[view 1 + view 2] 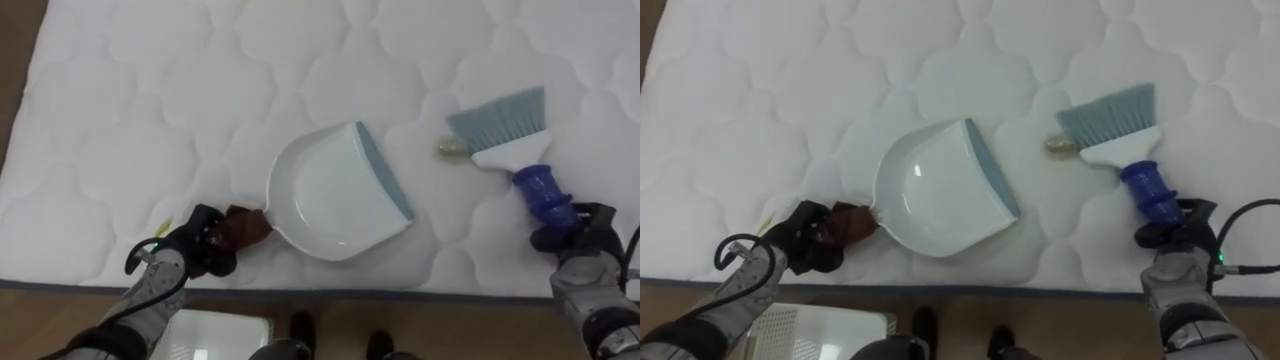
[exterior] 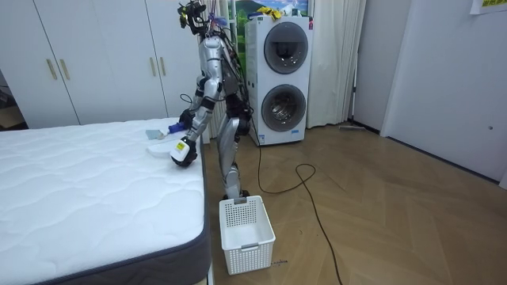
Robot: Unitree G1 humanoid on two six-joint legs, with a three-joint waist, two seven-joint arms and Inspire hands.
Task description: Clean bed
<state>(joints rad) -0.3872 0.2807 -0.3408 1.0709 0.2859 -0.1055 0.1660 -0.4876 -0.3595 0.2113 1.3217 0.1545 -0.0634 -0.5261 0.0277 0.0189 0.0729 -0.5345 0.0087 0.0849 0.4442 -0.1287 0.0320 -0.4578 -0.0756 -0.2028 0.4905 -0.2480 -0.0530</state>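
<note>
low at left: left hand point(image 1: 195, 248), fingers curled tight round the dark-red handle of dustpan point(image 1: 335, 195). low at right: right hand point(image 1: 580, 235), wrapped round the blue handle of brush point(image 1: 505, 130).

edges: near edge of bed point(image 1: 150, 100) straight across the bottom of the eye views, dark band beneath it, strip of floor point(image 2: 396, 206) below that. bed's left edge cutting the upper left corner. both hands just inside the near edge. quilted top bare across the far half and the left side, wide room there.

dustpan flat on the quilting, handle toward the left hand, grey lip turned toward the brush. brush ahead of the right hand, bristles fanned away from the robot, resting on the quilting. small olive crumb point(image 1: 452, 150) just beside the bristles' left corner, apart from the dustpan lip, bare quilting between.

room view adds: robot standing at the bed's side near its corner, bent slightly over it. white basket point(image 2: 245, 233) on the floor by the bed, beside the robot's feet; in the eye views just its rim, under the near edge. washer point(image 2: 283, 79) close behind the robot, wardrobe point(image 2: 95, 55) past the bed, open floor on the room view's right.
</note>
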